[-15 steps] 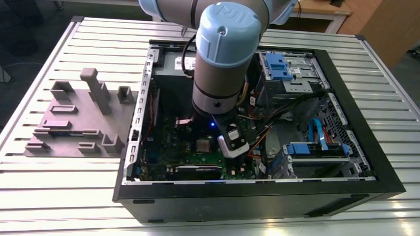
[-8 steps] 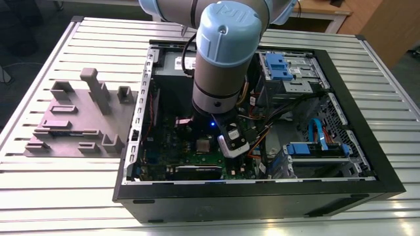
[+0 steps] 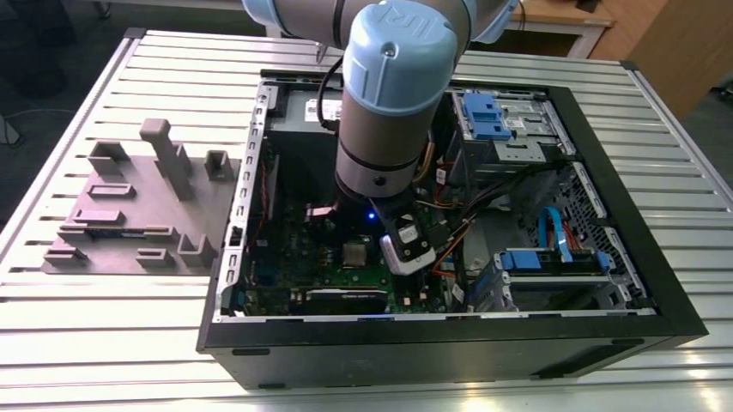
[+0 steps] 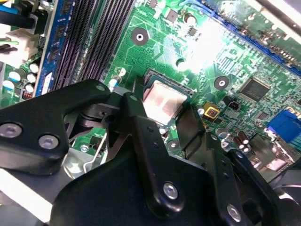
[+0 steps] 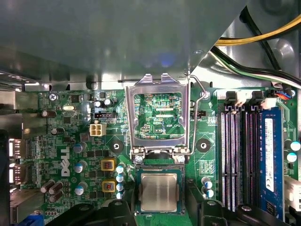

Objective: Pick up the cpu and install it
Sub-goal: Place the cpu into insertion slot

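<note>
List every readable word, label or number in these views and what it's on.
Nothing quoted: the two clear marks are brand logos.
On the motherboard: white brand logo, plus fine white lettering inside the open socket frame, too small.
On the blue memory module: white label, too small.
On the arm's blue cap: raised brand emblem.
On the cpu: nothing readable.

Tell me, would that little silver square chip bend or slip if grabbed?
Probably stiff: the cpu looks like a flat metal-topped plate. Likely slippery, given its smooth, shiny top. Lying flat in the socket, it shouldn't roll or tip, though thin edges offer little grip.
</note>
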`<state>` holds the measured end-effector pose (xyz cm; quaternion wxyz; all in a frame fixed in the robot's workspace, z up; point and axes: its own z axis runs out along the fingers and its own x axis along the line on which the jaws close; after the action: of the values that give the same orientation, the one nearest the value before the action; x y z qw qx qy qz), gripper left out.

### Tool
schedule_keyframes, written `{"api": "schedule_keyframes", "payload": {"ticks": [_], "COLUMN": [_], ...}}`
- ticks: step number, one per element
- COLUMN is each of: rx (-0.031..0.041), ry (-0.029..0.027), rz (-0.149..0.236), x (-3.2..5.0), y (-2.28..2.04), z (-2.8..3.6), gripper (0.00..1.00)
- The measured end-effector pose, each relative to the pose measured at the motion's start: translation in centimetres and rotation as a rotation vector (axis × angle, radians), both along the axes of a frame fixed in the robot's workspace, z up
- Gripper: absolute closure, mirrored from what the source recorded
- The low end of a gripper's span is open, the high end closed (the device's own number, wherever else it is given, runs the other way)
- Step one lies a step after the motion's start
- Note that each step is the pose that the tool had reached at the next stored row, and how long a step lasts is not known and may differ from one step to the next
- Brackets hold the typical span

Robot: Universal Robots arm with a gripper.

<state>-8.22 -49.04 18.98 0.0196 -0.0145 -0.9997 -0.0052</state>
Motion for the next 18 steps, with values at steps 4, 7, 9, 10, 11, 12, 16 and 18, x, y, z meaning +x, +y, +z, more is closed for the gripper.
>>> {"api": "schedule_keyframes", "payload": {"ticks": [4, 7, 9, 10, 11, 12, 16, 18], "rx": [-0.0001, 0.0003, 0.0003, 0.0003, 0.0004, 0.0003, 0.0004, 0.0004], "ry": [0.0006, 0.0008, 0.0009, 0.0009, 0.0009, 0.0009, 0.0010, 0.0010], "rz": [0.000, 0.000, 0.000, 0.000, 0.000, 0.000, 0.000, 0.000], "x": [0.01, 0.00, 0.00, 0.00, 0.00, 0.00, 0.00, 0.00], "y": [-0.01, 0.00, 0.00, 0.00, 0.00, 0.00, 0.00, 0.00], "z": [0.03, 0.02, 0.03, 0.02, 0.02, 0.02, 0.02, 0.02], "gripper": [0.58, 0.58, 0.58, 0.58, 0.58, 0.58, 0.59, 0.59]}}
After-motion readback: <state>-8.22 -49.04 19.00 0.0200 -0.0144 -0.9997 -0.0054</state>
